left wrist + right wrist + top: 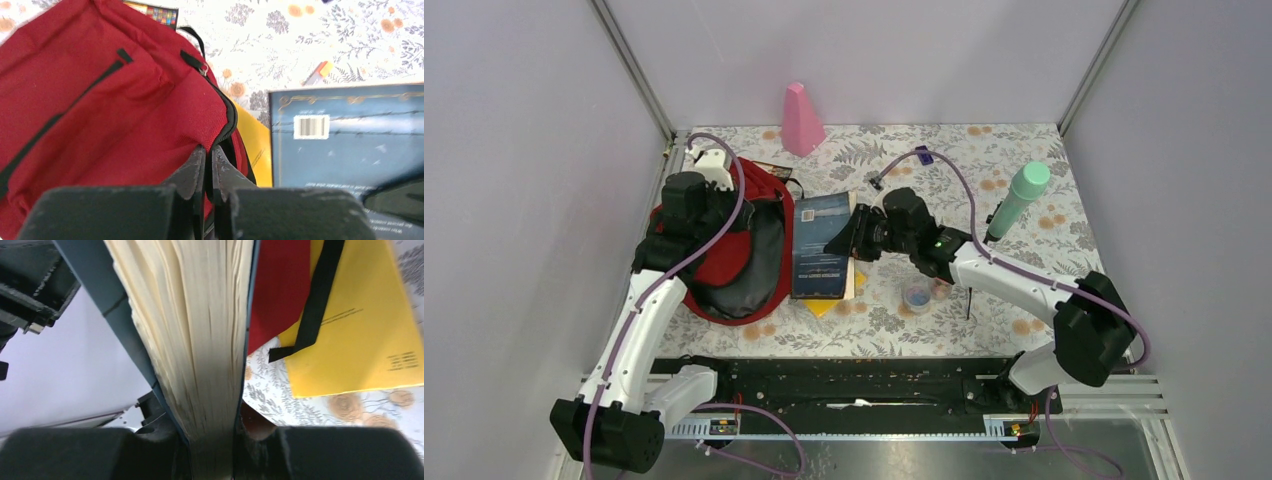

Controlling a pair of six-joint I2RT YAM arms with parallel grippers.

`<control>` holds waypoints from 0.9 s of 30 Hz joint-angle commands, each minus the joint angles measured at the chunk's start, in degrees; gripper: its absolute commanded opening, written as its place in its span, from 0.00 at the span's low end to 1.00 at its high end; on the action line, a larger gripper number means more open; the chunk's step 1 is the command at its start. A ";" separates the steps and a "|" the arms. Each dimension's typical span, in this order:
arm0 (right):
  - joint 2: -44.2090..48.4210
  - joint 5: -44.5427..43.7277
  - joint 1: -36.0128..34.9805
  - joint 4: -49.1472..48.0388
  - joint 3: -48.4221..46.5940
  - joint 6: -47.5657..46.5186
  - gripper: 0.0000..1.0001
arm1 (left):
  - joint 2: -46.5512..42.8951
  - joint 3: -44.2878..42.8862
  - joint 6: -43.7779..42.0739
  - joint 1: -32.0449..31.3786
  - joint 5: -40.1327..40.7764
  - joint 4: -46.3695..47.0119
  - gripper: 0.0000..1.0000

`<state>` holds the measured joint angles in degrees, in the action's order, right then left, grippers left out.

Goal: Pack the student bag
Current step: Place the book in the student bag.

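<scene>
Student bag (772, 205) at left of surface (984, 160), mouth facing right, left fingers (196, 172) pinched together on its rim; I hold blue book (821, 245) clamped in right fingers (125, 452), just right of mouth, long axis front-to-back; I'd slide it leftward

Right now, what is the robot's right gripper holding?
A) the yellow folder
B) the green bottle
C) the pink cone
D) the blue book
D: in the right wrist view the right gripper is shut on the blue book, with the book's cream page edges clamped between its two sides.
</scene>
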<state>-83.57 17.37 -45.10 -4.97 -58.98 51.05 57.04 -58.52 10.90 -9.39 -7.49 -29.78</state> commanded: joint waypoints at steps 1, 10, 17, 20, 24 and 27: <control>-1.89 1.81 -3.57 -10.02 -1.10 11.90 0.00 | -1.84 -2.23 -4.96 -0.08 -3.67 10.77 0.00; -8.54 -2.44 -7.80 -4.49 -8.62 11.40 0.00 | -2.74 -1.77 -6.94 -0.10 -8.14 11.30 0.00; -14.76 -9.19 -7.81 -8.45 -12.09 13.66 0.00 | -4.66 0.94 -6.90 -0.10 -13.79 13.69 0.00; -16.65 -14.86 -7.90 -10.45 -13.59 15.75 0.00 | -4.33 1.11 -6.31 -0.10 -14.95 13.63 0.00; -20.75 -21.46 -7.94 -15.95 -15.45 19.50 0.00 | -4.01 1.24 -5.40 -0.10 -16.62 14.18 0.00; -23.96 -25.18 -8.11 -19.10 -17.44 20.76 0.00 | -3.86 1.04 -5.01 -0.10 -18.03 14.30 0.00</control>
<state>-105.36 1.54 -53.10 -11.27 -70.61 67.22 54.08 -56.47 4.84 -9.39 -20.29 -22.83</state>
